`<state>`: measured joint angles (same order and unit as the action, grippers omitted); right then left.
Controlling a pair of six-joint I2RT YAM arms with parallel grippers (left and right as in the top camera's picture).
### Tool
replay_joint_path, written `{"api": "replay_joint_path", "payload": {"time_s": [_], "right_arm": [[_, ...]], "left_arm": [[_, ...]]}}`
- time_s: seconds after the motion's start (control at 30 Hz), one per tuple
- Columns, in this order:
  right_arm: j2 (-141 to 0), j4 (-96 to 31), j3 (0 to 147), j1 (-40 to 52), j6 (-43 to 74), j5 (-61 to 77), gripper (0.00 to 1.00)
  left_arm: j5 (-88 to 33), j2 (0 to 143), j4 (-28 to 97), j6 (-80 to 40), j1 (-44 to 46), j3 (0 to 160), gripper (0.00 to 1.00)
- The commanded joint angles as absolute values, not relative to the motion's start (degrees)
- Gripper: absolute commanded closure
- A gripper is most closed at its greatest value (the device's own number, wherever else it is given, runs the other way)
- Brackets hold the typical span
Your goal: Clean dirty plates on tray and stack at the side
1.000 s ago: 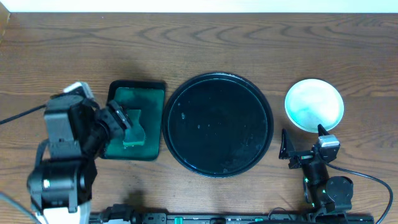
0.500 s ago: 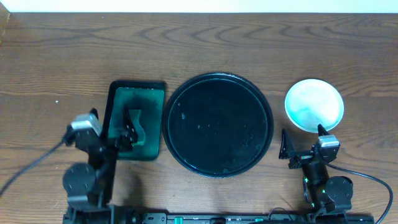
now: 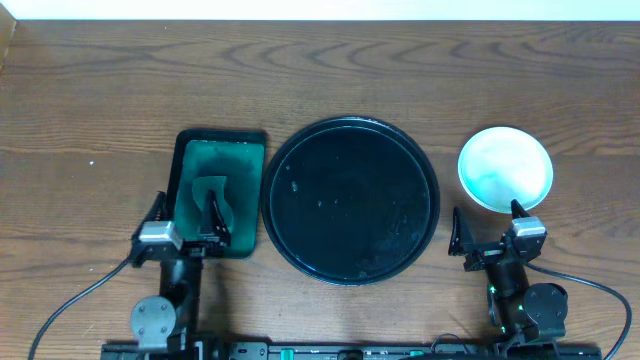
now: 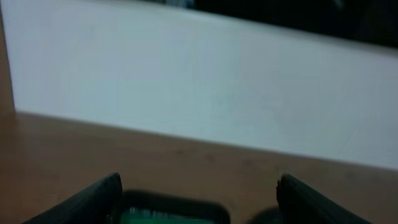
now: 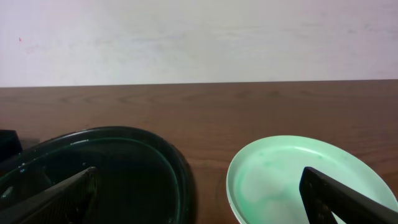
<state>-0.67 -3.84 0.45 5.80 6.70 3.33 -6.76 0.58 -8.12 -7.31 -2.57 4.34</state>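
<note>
Plates (image 3: 505, 168), small, round, pale-mint, sit on the brown wooden table (image 3: 100, 100) just ahead of the right gripper (image 3: 487, 222), slightly to its right. Faint green smears on the top face; can't tell how many are in the pile. Right jaws are spread wide. Large round glossy black tray (image 3: 350, 200) lies ahead-left of that gripper, with wet specks on it. Left gripper (image 3: 187, 215) is also spread wide, fingertips over the near end of the dark green rectangular tray (image 3: 240, 160). The teal pad (image 3: 212, 195) in it lies below the right finger. Black tray is just right of this gripper.
</note>
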Motion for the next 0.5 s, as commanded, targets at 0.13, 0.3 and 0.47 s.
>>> {"api": "replay_joint_path", "payload": {"time_s": [0.13, 0.3, 0.47], "right_arm": [[-0.3, -4.0, 0.3, 6.4, 6.1, 3.1, 0.01], [-0.3, -4.0, 0.3, 6.4, 6.1, 3.1, 0.01], [-0.3, -4.0, 0.3, 6.4, 6.1, 3.1, 0.01]], "left_arm": [[-6.8, 0.1, -4.3, -6.2, -2.4, 0.2, 0.20], [-6.9, 0.1, -0.5, -6.2, -2.4, 0.2, 0.20], [-6.9, 0.6, 3.5, -6.2, -2.4, 0.2, 0.20]]}}
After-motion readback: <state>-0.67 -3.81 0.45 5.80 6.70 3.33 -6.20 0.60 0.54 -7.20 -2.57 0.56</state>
